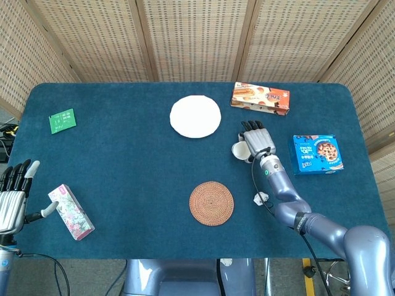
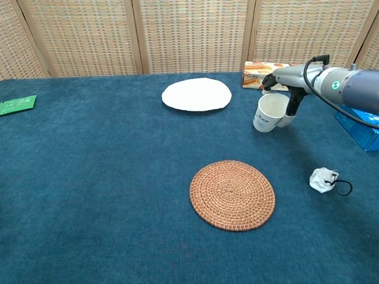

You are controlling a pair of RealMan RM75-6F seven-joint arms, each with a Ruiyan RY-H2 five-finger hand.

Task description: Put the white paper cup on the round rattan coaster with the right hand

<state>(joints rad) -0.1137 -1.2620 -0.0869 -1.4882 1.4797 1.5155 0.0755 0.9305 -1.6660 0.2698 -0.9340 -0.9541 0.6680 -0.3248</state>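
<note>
The white paper cup (image 2: 267, 114) leans over near the table's right-middle, its mouth tipped toward the chest camera; from above, the cup (image 1: 238, 150) shows just left of my right hand (image 1: 257, 140). My right hand (image 2: 288, 83) holds the cup, thumb (image 2: 293, 105) pressed on its right side and the other fingers behind its far rim. The round rattan coaster (image 2: 232, 194) lies flat and bare on the blue cloth, nearer to me and left of the cup; in the head view the coaster (image 1: 212, 203) sits below the cup. My left hand (image 1: 12, 192) hangs off the table's left front edge, fingers apart, holding nothing.
A white round plate (image 2: 196, 94) lies behind and left of the cup. An orange snack box (image 1: 260, 98) sits behind it, a blue cookie box (image 1: 315, 153) to the right. A crumpled white scrap with a black loop (image 2: 324, 180) lies right of the coaster. A green card (image 1: 62, 121) and a floral box (image 1: 71, 211) are at the left.
</note>
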